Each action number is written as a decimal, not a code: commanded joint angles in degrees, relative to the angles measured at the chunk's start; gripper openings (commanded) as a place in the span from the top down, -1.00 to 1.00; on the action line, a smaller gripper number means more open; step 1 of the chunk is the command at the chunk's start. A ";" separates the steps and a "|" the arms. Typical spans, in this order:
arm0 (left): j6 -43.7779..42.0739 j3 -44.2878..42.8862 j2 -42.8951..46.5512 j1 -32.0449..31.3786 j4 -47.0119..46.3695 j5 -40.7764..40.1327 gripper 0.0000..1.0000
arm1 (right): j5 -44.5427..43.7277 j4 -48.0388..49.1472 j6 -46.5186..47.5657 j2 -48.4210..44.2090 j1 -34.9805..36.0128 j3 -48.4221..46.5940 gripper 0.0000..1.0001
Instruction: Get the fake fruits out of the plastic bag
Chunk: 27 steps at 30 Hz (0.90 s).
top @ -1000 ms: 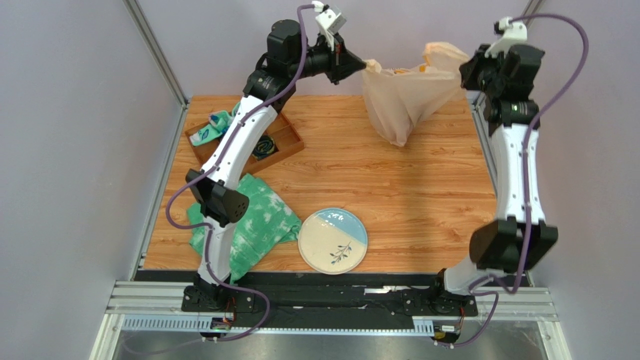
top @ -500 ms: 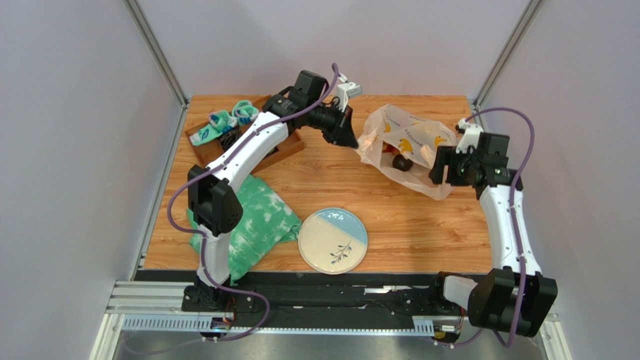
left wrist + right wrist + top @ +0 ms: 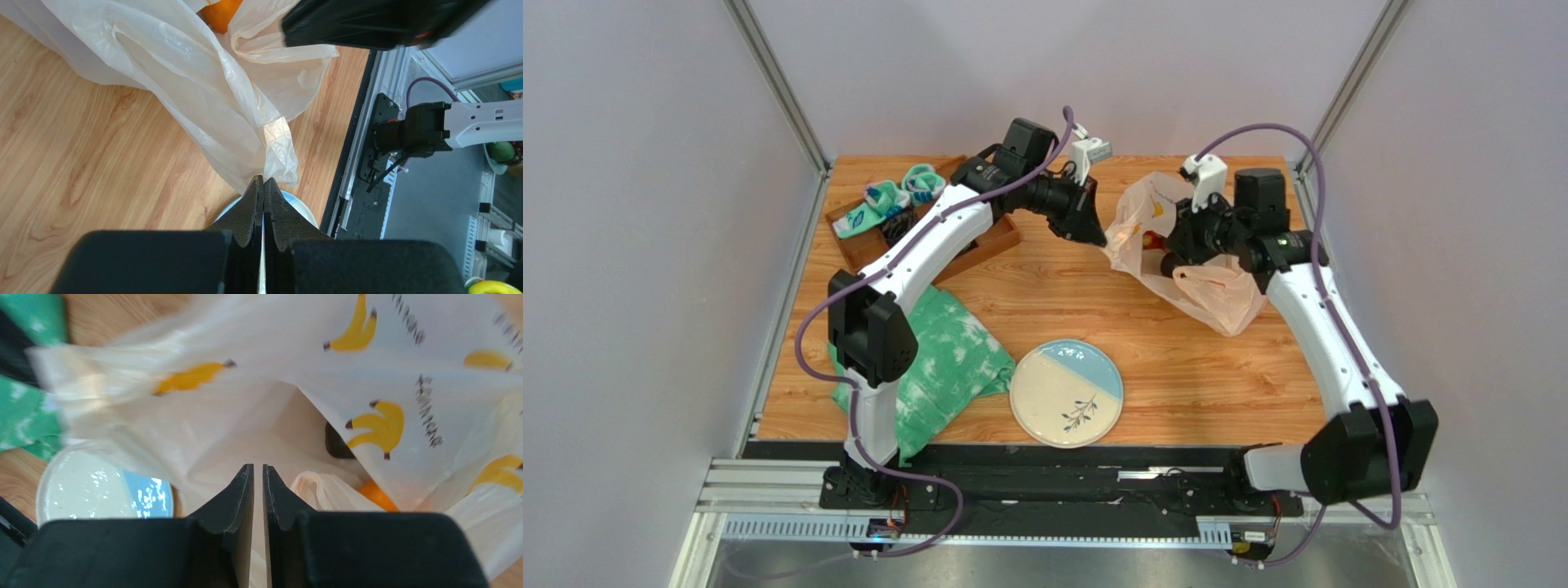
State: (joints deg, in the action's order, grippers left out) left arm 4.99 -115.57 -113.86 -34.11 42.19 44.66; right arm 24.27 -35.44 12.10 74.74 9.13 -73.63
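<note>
The plastic bag point(image 3: 1220, 292) lies on the wooden table at the back right, whitish with banana prints point(image 3: 368, 425). My left gripper point(image 3: 1102, 235) is shut on the bag's left edge point(image 3: 273, 156), the film meeting its fingertips point(image 3: 264, 181). My right gripper point(image 3: 1166, 251) hovers over the bag's middle, jaws shut with only a thin slit, nothing seen between them point(image 3: 258, 468). An orange point(image 3: 377, 496) and a dark round fruit point(image 3: 337, 446) show inside the bag. The orange also shows in the left wrist view point(image 3: 222, 12). A bit of red and orange fruit point(image 3: 1154, 240) peeks out. The other fruits are hidden.
A blue and cream plate point(image 3: 1066, 390) sits at the front middle. A green-white mottled cloth point(image 3: 946, 361) lies at the front left. A wooden tray point(image 3: 989, 239) with teal-white items point(image 3: 891, 196) stands at the back left.
The bag came down from high in the air onto the table. My right gripper left the bag's right end and moved left over its middle. My left gripper still holds the left edge.
</note>
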 commanded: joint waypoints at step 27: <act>-0.43 22.67 16.92 0.89 -5.19 -4.40 1.00 | -16.12 0.56 -9.72 9.83 -18.62 4.44 0.41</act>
State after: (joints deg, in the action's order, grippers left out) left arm 2.81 -93.60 -96.20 -32.86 39.77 42.28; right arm -1.50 -31.66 3.09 92.23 -11.51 -71.53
